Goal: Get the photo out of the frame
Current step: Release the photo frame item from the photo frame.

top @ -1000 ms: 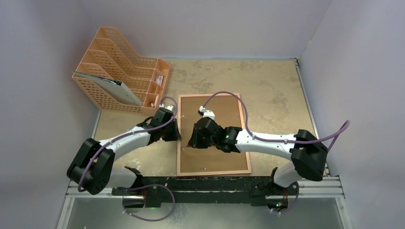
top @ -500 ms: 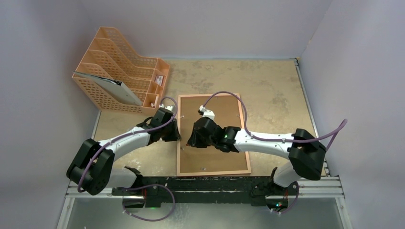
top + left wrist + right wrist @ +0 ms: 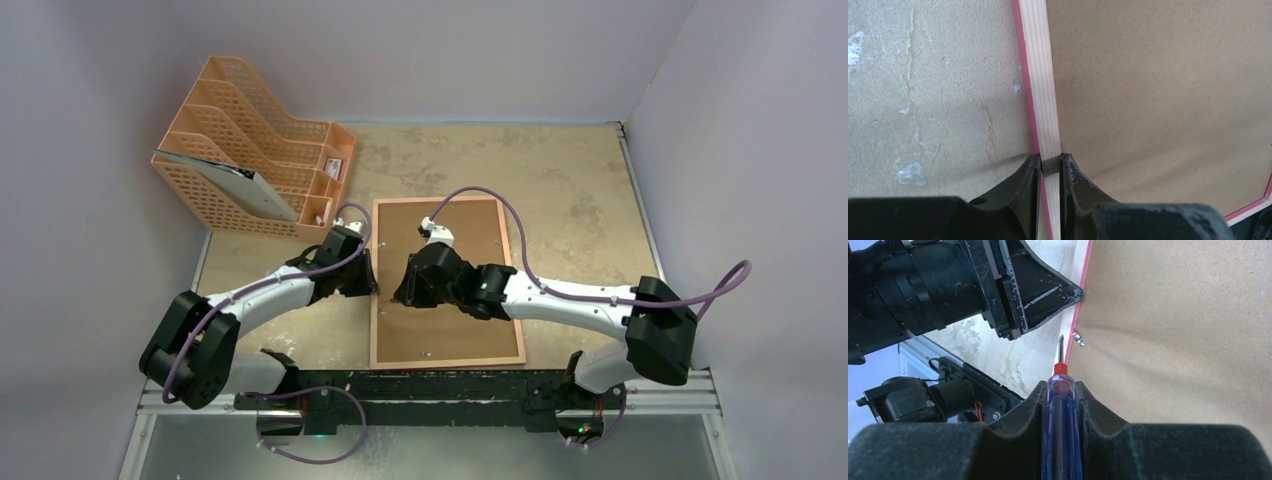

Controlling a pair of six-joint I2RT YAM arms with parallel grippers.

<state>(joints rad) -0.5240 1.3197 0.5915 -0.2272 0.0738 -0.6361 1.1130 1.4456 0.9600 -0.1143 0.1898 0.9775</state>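
The frame lies back up on the table, with its brown backing board showing. The photo is hidden under the board. My left gripper is shut on the frame's left rail, one finger on each side. My right gripper is shut on a blue-handled screwdriver with a red collar. Its blade tip sits by a small metal clip at the board's left edge, just near of the left gripper's fingers.
An orange mesh file rack with a light grey folder stands at the back left. Grey walls close in the back and both sides. A black metal rail runs along the near edge.
My right gripper with the screwdriver has risen slightly, and its elbow has swung right. The left arm and the frame have not moved.
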